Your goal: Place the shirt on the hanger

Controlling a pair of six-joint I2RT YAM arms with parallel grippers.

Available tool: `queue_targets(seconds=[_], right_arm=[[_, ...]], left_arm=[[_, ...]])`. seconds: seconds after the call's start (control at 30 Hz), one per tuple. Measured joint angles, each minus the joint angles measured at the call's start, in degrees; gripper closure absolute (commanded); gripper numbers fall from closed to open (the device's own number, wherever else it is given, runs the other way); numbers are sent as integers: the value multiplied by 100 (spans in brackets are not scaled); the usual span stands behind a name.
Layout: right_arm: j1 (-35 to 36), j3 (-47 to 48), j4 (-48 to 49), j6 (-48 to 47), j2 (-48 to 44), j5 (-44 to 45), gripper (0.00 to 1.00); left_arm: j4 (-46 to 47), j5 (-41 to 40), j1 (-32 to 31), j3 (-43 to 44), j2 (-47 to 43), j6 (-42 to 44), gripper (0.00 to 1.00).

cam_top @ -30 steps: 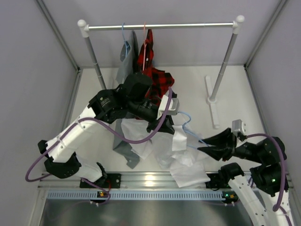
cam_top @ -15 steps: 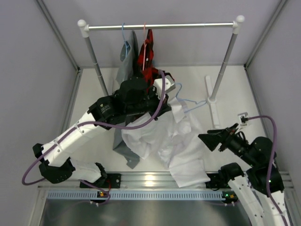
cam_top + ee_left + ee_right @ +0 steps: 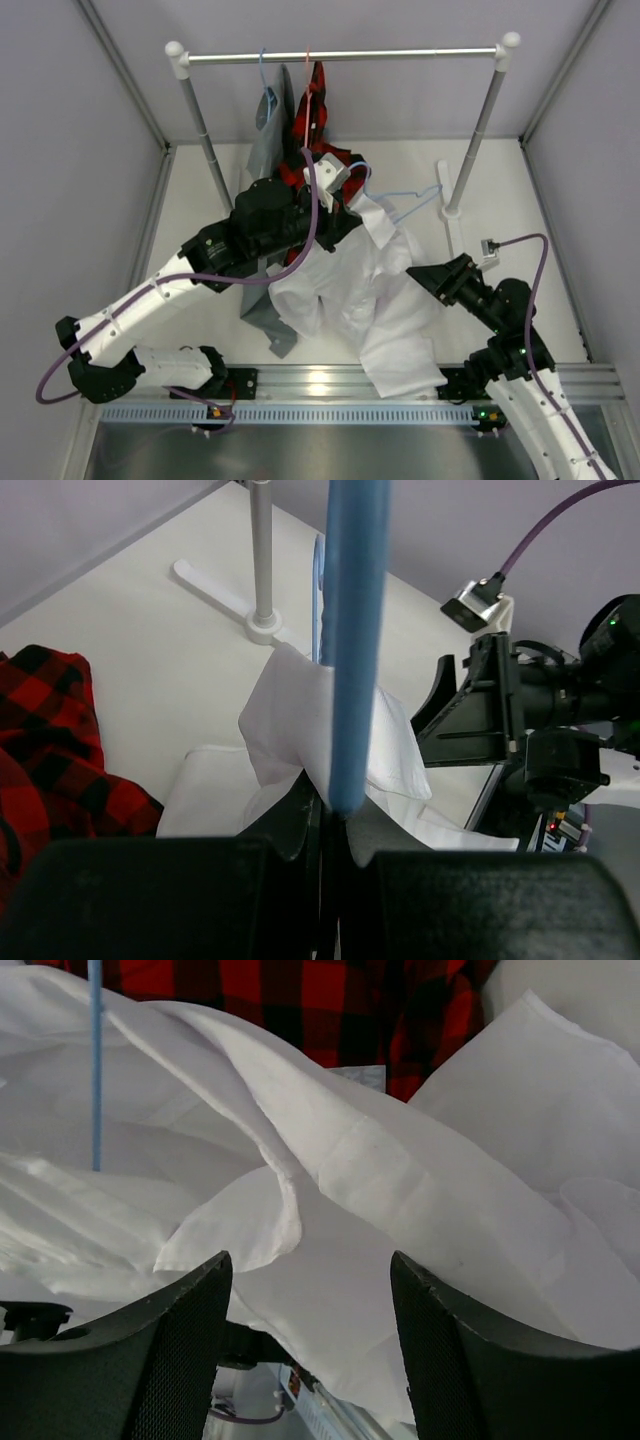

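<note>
The hanger (image 3: 357, 630) is clenched by the left gripper (image 3: 333, 820); the shirt (image 3: 420, 1200) should be pinched by the released right gripper (image 3: 310, 1335).

White-and-black arms (image 3: 140, 300), purple cables (image 3: 546, 255).

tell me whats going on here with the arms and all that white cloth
The left gripper is shut on the wire of the light blue hanger, holding it up with the white shirt draped from it. The right gripper stands open facing the shirt, holding nothing. Whether the hanger sits properly inside the shoulders cannot be told. A plaid shirt and a grey shirt hang on the rack behind.
</note>
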Motion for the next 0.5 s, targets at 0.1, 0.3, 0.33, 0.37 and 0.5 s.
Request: queue_targets(seconds=[0.1,0.3,0.33,0.37,0.5], right_arm=[[0,-177,538,181,391,13,42],[0,-221,1565,317,876,59,56],[0,-223,1707,332,977,61,58],[0,-225,1834,350,1073,63,60],[20,-293,2332,450,1478,83,91]], left_arm=[[114,44,0,-22,0,-48,100],[321,155,0,-136,-4,-155,100],[354,173,0,-166,-7,-168,100],[374,192,0,-197,-7,-177,100],[382,208,0,-234,-9,-197,100]])
